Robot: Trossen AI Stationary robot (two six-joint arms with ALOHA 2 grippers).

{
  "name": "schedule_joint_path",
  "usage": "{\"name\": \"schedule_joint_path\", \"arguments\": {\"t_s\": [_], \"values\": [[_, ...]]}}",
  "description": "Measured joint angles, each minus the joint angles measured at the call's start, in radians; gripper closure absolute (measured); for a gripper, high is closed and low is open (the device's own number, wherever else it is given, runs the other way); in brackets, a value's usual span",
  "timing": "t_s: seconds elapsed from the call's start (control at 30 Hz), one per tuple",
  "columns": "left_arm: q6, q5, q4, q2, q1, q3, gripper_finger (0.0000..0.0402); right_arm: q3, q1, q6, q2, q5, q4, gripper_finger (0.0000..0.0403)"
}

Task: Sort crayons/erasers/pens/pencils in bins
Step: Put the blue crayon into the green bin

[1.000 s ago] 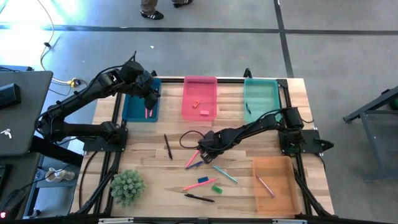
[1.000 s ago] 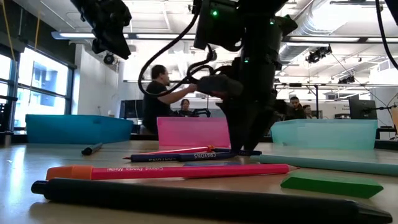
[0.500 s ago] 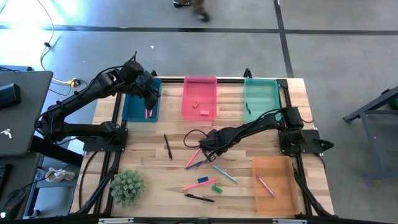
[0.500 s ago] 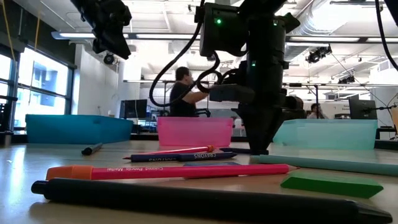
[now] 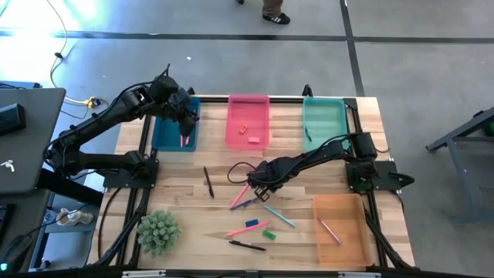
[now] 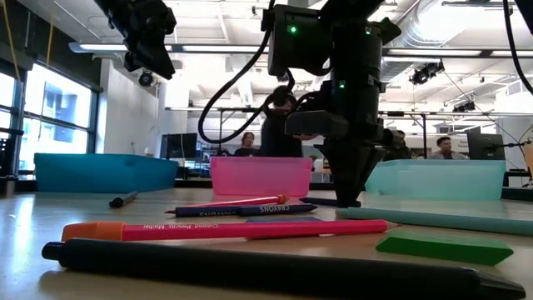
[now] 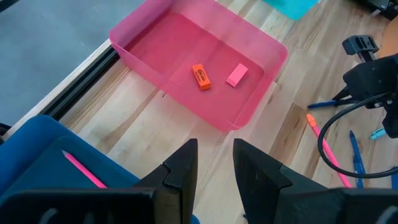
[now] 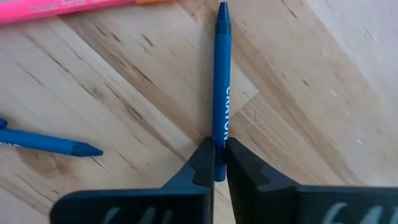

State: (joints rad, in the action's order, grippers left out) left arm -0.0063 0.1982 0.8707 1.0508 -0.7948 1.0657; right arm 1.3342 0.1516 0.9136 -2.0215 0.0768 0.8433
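My right gripper stands at the table's middle, shut on a blue crayon that lies among loose sticks. A pink pencil and another blue crayon lie beside it. My left gripper hangs open over the dark blue bin, nothing between its fingers; a pink stick lies in that bin. The pink bin holds an orange eraser and a pink eraser. A blue eraser and a green eraser lie on the table nearer the front. My right gripper pinches the blue crayon between its two fingers at the blunt end, opposite the pointed tip. The fingers come from above, pointing down, and lie across the crayon. The crayon lies flat on the table.
The teal bin stands at the far right and the orange bin at the near right, each with a stick inside. Black pens and a teal stick lie loose. A green plant sits at the near left.
My right gripper has moved a little to the right and shut its fingers on the blue crayon, which still lies on the table. People have walked past in the room behind.
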Motion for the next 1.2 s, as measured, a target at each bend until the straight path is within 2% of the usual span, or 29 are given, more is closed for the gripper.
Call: {"name": "schedule_joint_path", "arguments": {"t_s": [0.37,0.73,1.2], "values": [[0.001,0.000,0.000,0.000,0.000,0.000,0.0312,-0.005,0.002,0.056,0.109,0.012,0.040,0.0396],[0.002,0.000,0.000,0.000,0.000,0.000,0.0312,-0.004,-0.023,0.100,0.288,0.197,0.164,0.0396],[0.002,0.001,-0.006,0.000,0.000,0.000,0.0312,-0.002,-0.179,0.068,0.597,0.439,0.389,0.0396]]}}
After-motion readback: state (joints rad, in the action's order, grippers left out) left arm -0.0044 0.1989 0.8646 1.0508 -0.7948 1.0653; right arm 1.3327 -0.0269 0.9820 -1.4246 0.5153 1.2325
